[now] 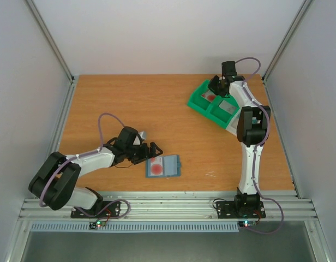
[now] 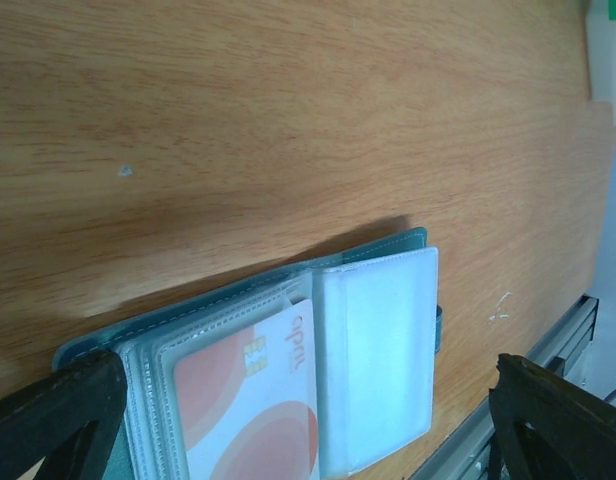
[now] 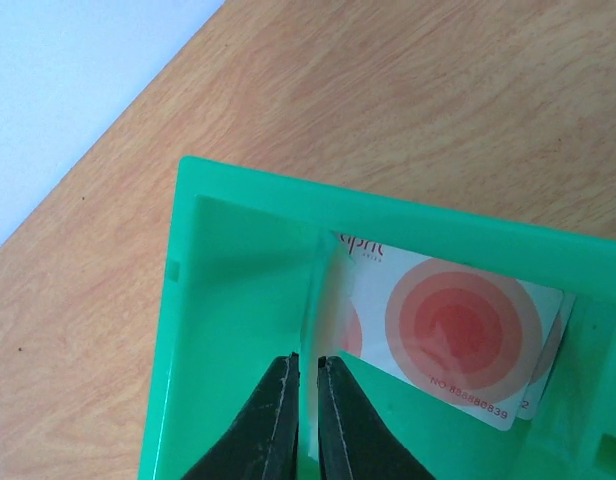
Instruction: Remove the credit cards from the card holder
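Note:
The slate-blue card holder [image 1: 171,165] lies open on the table near the front. A reddish-pink credit card [image 1: 155,168] sits in its left clear sleeve. In the left wrist view the holder [image 2: 383,350] shows clear sleeves, with the card [image 2: 253,400] inside one. My left gripper [image 1: 153,150] is open just left of the holder, its fingers [image 2: 58,410] wide apart and empty. My right gripper [image 1: 216,84] hangs over the green bin [image 1: 198,102]. Its jaws [image 3: 306,365] are nearly closed on a thin pale card held edge-on. Two pink-circle cards [image 3: 458,330] lie in that compartment.
The green bin's rim [image 3: 248,180] surrounds the right fingers. A grey card [image 1: 227,106] lies in the neighbouring compartment, and a white bin section [image 1: 233,124] is beside the right arm. A metal rail [image 1: 168,204] runs along the table's front edge.

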Action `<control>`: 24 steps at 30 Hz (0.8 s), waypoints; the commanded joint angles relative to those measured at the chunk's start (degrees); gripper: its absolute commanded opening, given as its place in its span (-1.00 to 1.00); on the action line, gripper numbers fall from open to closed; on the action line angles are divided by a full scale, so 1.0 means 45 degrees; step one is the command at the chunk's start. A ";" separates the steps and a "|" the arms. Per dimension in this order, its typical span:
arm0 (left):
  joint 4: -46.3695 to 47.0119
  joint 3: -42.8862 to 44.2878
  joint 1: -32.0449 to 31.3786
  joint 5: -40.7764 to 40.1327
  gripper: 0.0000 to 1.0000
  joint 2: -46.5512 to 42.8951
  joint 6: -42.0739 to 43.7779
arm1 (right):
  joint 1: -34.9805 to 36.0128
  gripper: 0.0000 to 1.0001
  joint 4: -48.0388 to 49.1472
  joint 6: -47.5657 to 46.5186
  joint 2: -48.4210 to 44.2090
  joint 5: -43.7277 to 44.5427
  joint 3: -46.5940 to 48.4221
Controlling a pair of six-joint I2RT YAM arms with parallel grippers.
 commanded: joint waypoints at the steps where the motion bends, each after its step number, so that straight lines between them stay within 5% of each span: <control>1: 0.0926 0.0174 0.0035 0.0329 0.99 -0.0083 -0.0211 | -0.0084 -0.86 -0.0611 -0.0080 0.0349 0.0171 0.0656; 13: 0.0370 0.0101 0.0034 -0.0019 0.99 -0.0861 -0.0191 | -0.0083 -0.87 -0.0793 -0.0317 0.0392 0.0181 0.0944; 24: -0.2831 0.1189 0.0034 -0.0570 0.90 -0.1229 0.1504 | 0.0261 -0.79 -0.0603 -0.0505 -0.1368 -0.0945 -0.0161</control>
